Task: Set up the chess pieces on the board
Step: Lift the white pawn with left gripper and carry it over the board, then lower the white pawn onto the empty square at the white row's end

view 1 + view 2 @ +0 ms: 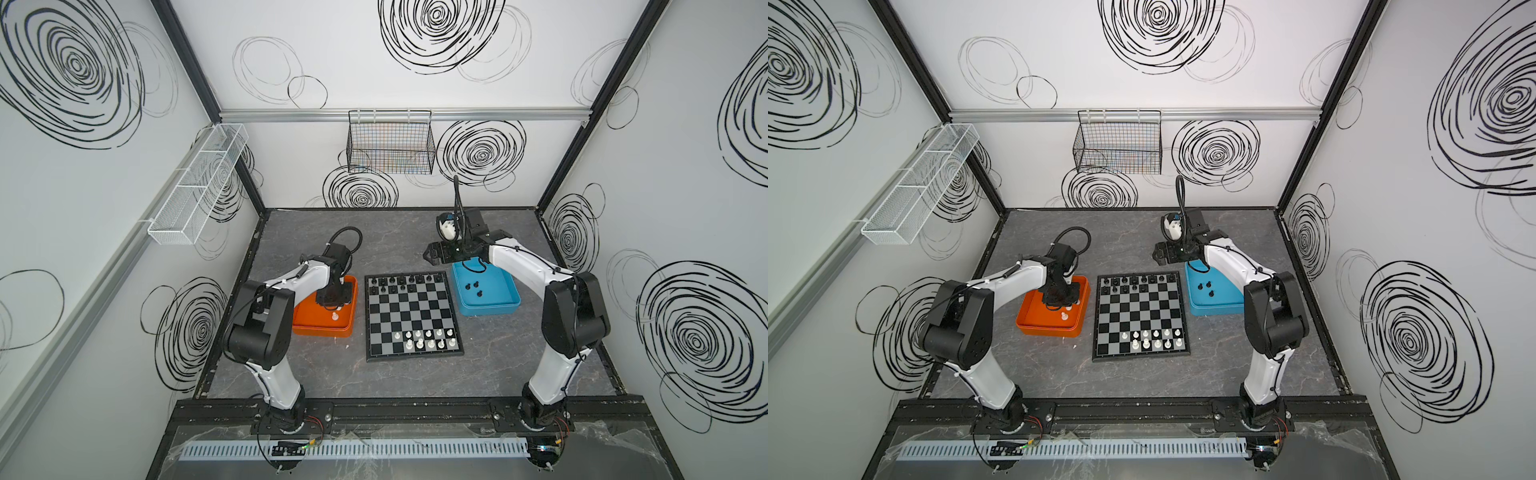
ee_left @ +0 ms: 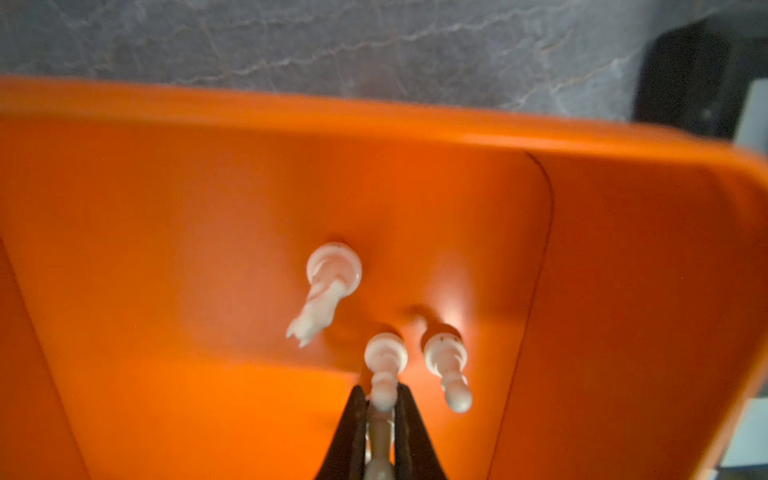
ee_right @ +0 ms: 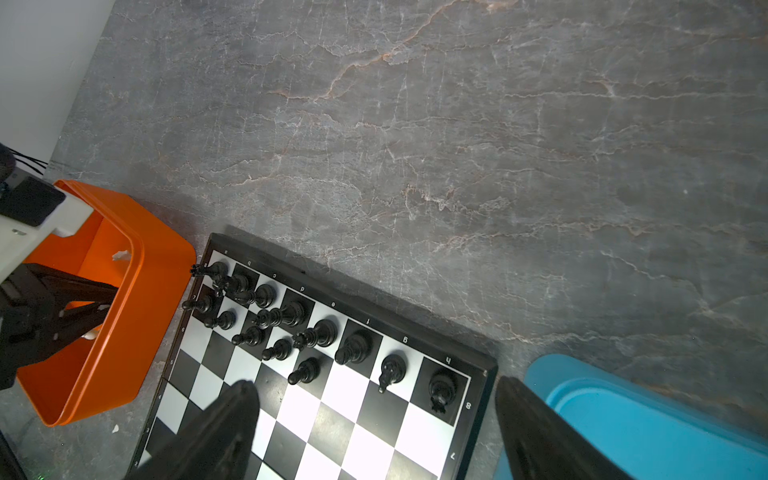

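The chess pieces are split between three places. On the board, thirteen black pieces stand along the far edge. Eight fill the back row and five stand in the row in front, counted from the far left corner. White pieces stand in two rows along the near edge, bunched toward the near right corner. There are roughly eleven, too small for a sure count.

Three spare black pieces sit in the one blue tray, just beside the board's right edge. Three spare white pieces are in the one orange tray, just beside its left edge.

One of those three is the held white piece. The left gripper reaches down into the orange tray, its jaws clamped together on this piece's upper part. The view is too blurred to say whether its base touches the tray floor. The right gripper hangs above the counter just past the board's far right corner, jaws wide apart and holding nothing.

Board and both trays lie mid-counter on a grey, marble-veined counter, with the two arms mounted at its near edge. The walls are white with black scribbled spirals. One black wire basket hangs on the back wall and one white mesh basket on the left wall.
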Motion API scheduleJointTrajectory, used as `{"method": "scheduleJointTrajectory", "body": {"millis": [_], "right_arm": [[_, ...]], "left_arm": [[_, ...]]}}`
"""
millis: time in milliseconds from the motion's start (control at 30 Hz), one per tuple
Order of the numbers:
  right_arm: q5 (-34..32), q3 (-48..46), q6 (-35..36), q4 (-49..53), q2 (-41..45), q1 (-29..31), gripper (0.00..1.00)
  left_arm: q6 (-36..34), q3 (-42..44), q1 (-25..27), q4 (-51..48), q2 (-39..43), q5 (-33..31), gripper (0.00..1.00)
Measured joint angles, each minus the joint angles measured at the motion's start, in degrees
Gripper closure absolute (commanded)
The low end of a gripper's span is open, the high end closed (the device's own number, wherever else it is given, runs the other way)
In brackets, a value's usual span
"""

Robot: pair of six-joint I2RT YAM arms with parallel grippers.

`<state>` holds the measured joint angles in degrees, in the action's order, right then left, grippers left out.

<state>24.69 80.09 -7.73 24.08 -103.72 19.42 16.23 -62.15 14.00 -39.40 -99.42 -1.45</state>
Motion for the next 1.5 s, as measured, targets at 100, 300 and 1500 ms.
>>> {"method": "scheduleJointTrajectory", "body": {"millis": [100,300,1500], "right_arm": [[0.0,0.0,0.0,0.0,0.0,0.0,0.07],[0.0,0.0,0.0,0.0,0.0,0.0,0.07],[0.0,-0.2,0.0,-0.2,1.6,-0.7,0.07]], "left_arm": [[-0.2,-0.4,0.0,-1.8,1.4,-0.1,0.88],[-0.3,-5.3,1.1,-6.8,5.2,-0.3,0.87],[14.5,6.4,35.5,-5.0,10.4,2.2,0.87]]}}
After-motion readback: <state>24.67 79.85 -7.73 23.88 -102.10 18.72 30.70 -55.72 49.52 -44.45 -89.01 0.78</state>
